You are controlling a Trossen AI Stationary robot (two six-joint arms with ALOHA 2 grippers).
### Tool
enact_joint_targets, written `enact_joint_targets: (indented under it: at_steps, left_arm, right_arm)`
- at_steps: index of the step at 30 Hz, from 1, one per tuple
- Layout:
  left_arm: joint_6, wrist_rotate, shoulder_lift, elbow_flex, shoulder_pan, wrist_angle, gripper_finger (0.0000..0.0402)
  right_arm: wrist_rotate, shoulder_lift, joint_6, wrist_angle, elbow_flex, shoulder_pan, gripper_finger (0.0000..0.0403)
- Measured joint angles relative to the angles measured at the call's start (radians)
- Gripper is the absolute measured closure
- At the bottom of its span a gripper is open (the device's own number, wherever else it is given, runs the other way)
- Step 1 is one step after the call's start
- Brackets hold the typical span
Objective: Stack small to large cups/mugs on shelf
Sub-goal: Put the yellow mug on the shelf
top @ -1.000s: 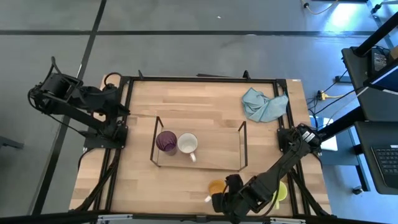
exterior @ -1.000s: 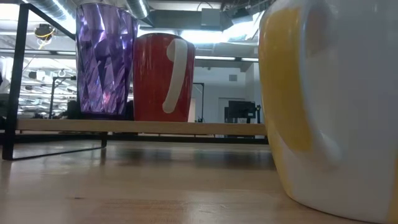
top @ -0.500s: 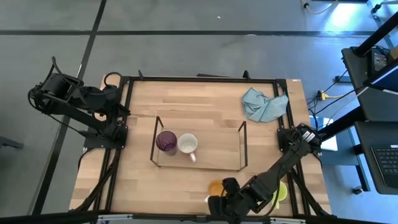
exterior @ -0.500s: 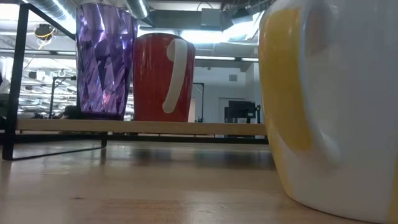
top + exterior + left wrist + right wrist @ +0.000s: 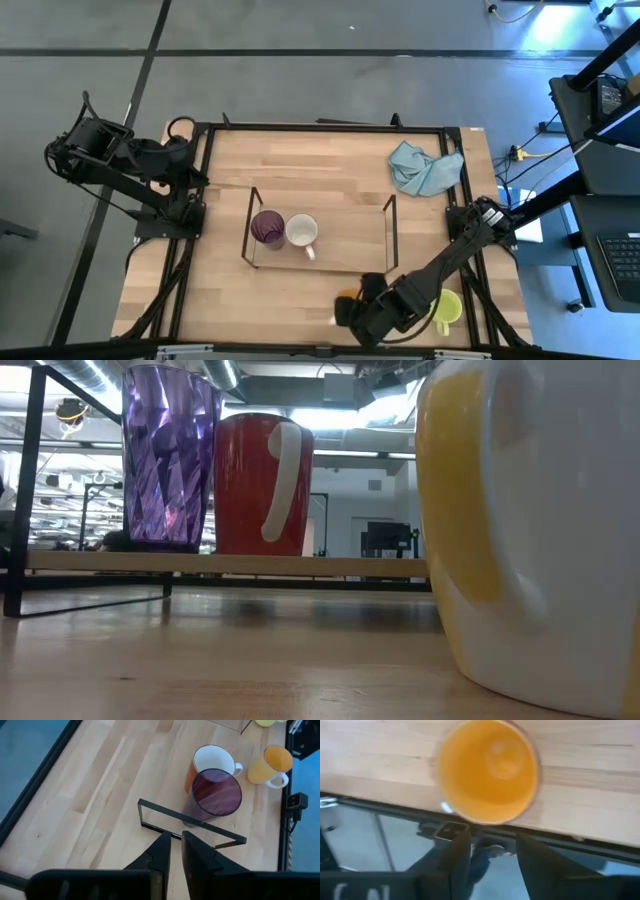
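The orange mug [image 5: 487,770] stands upright on the table at its near edge [image 5: 347,296]. In the low view it fills the right side [image 5: 520,530]. My right gripper [image 5: 492,832] hangs open just above it, fingers apart by the rim's near side. On the left end of the wire shelf [image 5: 320,232] stand the dark purple cup [image 5: 267,228] and the brown-orange mug [image 5: 301,231]. The yellow-green mug [image 5: 449,308] sits near the table's right near corner. My left gripper [image 5: 174,837] waits shut at the table's left edge.
A light blue cloth [image 5: 425,168] lies crumpled at the far right of the table. The shelf's right half [image 5: 355,240] is bare board. A black frame [image 5: 325,127] edges the table. A small camera [image 5: 299,800] sits at the near edge by the orange mug.
My right gripper has shifted a little toward the far edge and now covers more of the orange mug in the high view. The mug has stayed where it was.
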Motion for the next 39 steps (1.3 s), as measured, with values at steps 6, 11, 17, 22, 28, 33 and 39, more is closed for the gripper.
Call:
enact_joint_targets:
  at_steps: [6,11,17,22,28,33,39]
  left_arm:
    - [0.025,0.002,-0.001,0.000,0.000,0.000,0.0360]
    - [0.050,0.002,-0.007,0.000,0.000,0.000,0.0360]
    - [0.050,0.002,-0.009,0.000,0.000,0.000,0.0360]
    - [0.049,0.002,-0.009,0.000,0.000,0.000,0.0360]
    - [0.042,0.002,-0.009,0.000,0.000,0.000,0.0360]
    - [0.042,0.002,-0.009,0.000,0.000,0.000,0.0360]
    - [0.041,0.002,-0.009,0.000,0.000,0.000,0.0360]
  right_arm:
    - [-0.029,0.000,0.008,-0.063,0.000,-0.005,0.0240]
    - [-0.068,0.011,0.010,-0.072,-0.021,-0.005,0.0240]
    - [-0.042,0.021,0.012,-0.094,-0.029,-0.006,0.0240]
    - [-0.038,0.031,0.012,-0.116,-0.028,-0.010,0.0240]
    - [-0.039,0.076,0.009,-0.084,-0.028,-0.011,0.0240]
    - [-0.038,0.085,0.006,-0.085,-0.028,-0.011,0.0240]
    - [-0.037,0.085,-0.009,-0.112,-0.028,-0.015,0.0240]
